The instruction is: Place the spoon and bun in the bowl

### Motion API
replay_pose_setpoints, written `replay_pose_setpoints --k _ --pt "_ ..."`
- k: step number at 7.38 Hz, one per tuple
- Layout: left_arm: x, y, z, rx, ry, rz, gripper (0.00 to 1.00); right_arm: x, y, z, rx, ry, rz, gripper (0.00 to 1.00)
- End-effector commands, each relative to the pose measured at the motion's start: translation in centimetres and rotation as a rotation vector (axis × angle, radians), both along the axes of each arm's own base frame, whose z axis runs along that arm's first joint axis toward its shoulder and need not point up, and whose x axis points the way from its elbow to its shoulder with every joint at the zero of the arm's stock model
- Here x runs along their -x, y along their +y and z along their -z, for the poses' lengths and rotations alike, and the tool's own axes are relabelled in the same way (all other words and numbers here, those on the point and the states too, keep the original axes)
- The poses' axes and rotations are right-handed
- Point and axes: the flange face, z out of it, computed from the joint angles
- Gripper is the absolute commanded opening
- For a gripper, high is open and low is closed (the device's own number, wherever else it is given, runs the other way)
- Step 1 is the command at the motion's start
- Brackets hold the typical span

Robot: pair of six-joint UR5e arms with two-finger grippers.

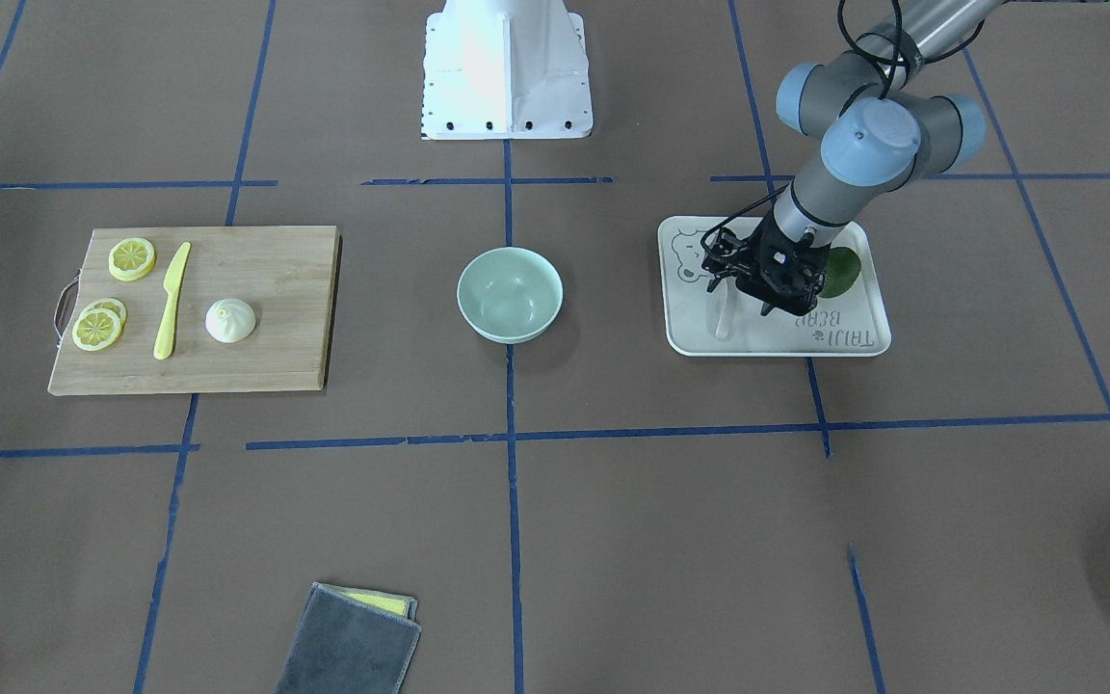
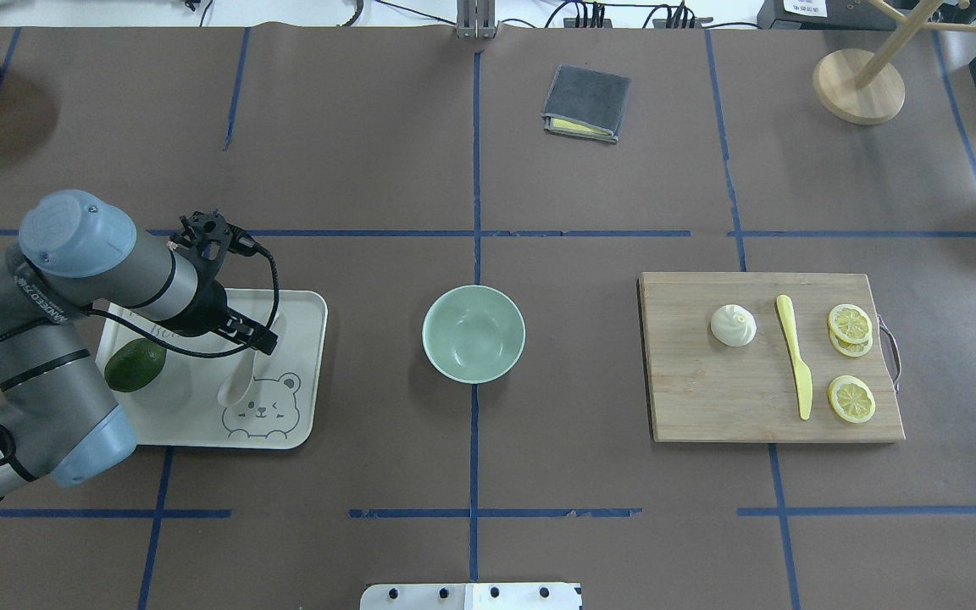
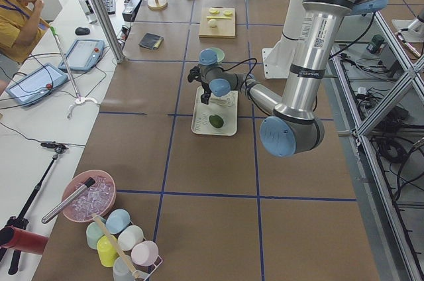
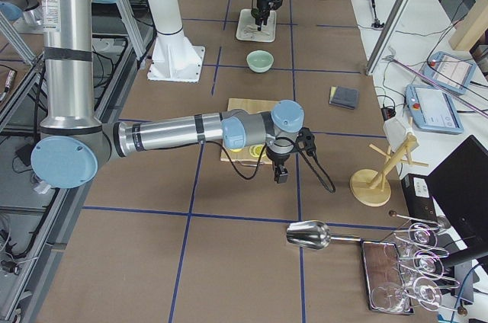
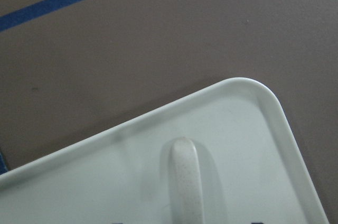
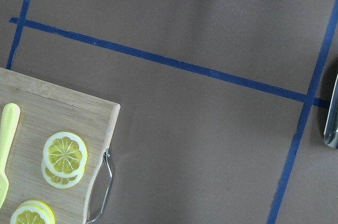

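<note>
While bowl sits empty, done: nothing.
spoon: on tray, left hand above, grip open.
bun: on board.
right hand: grip can't tell.

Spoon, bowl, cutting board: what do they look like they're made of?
Spoon: off-white with fine dark speckles and a matte finish. It looks like ceramic or melamine; I can't tell which.
Bowl: mint green, smooth, even colour with a soft sheen. Probably plastic or glazed ceramic.
Cutting board: light wood or bamboo, with visible grain strips and a dull, unvarnished look.
</note>
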Motion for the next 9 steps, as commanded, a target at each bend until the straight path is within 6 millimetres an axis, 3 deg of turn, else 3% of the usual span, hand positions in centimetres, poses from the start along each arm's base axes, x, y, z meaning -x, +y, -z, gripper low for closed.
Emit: replay_pose_setpoints --k 1,3,4,5,6,9 --pt "-0.8 0.1 0.0 -0.001 -0.005 -0.006 0.60 0.3 -0.3 0.0 0.000 0.000 0.004 1.00" --pt "-1.2 0.5 -0.3 0.003 -0.010 -0.013 0.26 0.3 -0.4 0.1 -0.001 0.000 0.004 1.00" --pt "-1.3 0.6 -0.4 0.011 -0.020 -0.016 0.00 0.4 -0.5 0.1 -0.001 -0.002 0.004 1.00" --pt "-1.4 0.6 -0.1 0.018 -0.030 -0.016 0.00 0.4 -0.5 0.4 -0.007 -0.003 0.004 1.00" --pt "-1.7 0.4 1.4 0.027 -0.028 -0.011 0.00 0.4 -0.5 0.8 -0.018 -0.005 0.005 1.00" --pt "-4.5 -1.5 13.5 0.360 0.073 0.261 0.00 0.4 -0.5 1.7 -0.025 -0.009 -0.005 1.00"
